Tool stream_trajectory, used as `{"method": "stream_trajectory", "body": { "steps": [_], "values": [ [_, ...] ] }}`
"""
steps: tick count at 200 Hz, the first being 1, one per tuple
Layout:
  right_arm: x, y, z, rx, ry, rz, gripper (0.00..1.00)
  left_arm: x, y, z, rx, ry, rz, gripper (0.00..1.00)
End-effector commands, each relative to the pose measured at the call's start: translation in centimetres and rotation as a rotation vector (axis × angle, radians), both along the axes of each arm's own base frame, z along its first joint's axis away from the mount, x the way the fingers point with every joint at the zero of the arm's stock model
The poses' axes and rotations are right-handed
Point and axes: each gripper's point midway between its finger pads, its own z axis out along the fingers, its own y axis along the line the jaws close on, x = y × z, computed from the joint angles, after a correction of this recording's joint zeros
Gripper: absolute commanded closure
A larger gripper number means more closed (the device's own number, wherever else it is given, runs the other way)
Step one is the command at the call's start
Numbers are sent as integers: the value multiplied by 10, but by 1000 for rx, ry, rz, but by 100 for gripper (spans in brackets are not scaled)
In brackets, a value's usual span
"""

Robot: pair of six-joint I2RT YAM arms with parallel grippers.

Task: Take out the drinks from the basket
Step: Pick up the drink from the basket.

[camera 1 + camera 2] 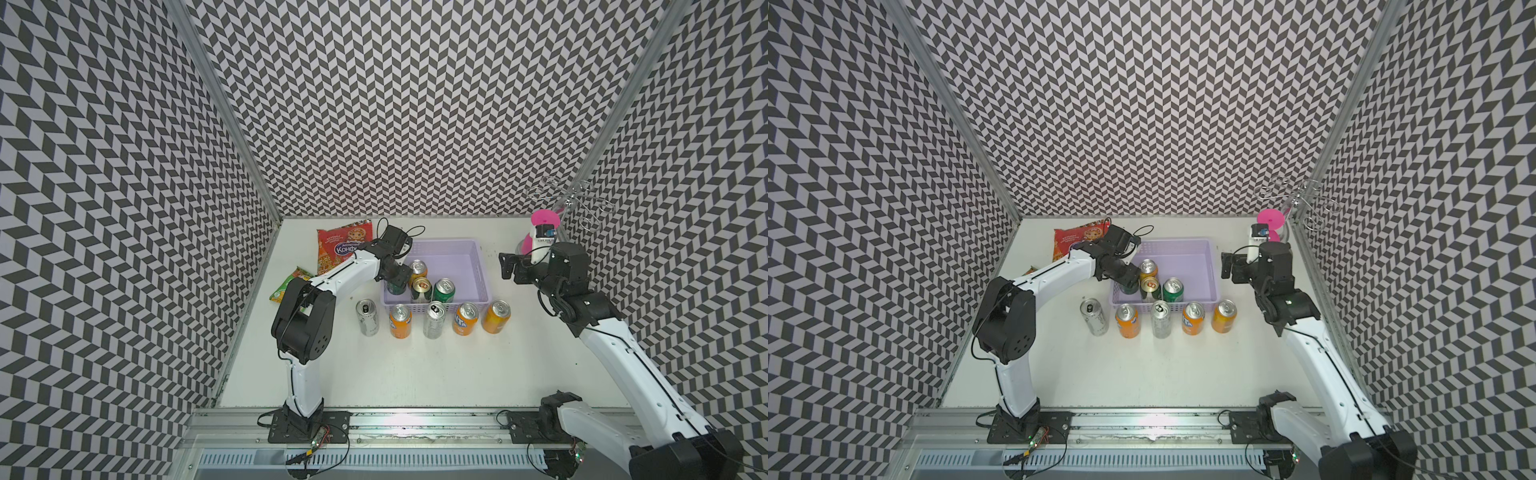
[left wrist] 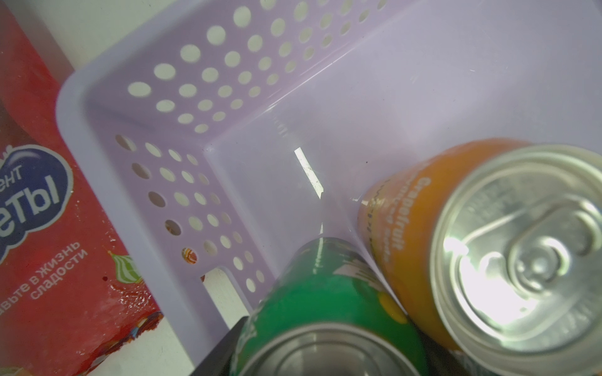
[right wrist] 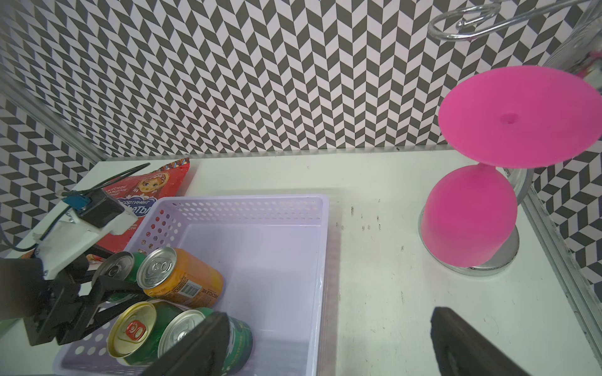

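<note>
Table white, walls chevron; your basket toward the far edge holds four drinks, five stand outside; left claw straddles a green can, grip impossible to tell; right claw released.

Your left arm reached forward, the left pincer angled down, jaws partly apart. Your right pincer hovered in the air, jaws spread wide.

White table: basket, cans, bags
</note>
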Motion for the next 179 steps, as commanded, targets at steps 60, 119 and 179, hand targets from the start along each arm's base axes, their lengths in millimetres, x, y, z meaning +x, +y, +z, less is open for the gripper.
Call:
{"method": "stream_trajectory", "body": {
  "steps": [60, 119, 179],
  "values": [
    [2, -2, 12, 1, -61, -4, 0, -3, 0, 70, -91, -149, 12, 45],
    [2, -1, 12, 4, -62, 1, 0, -22, 5, 126, -142, -241, 25, 46],
    [2, -1, 12, 4, -64, -1, 0, -57, 12, 186, -204, -324, 20, 47]
  ]
}}
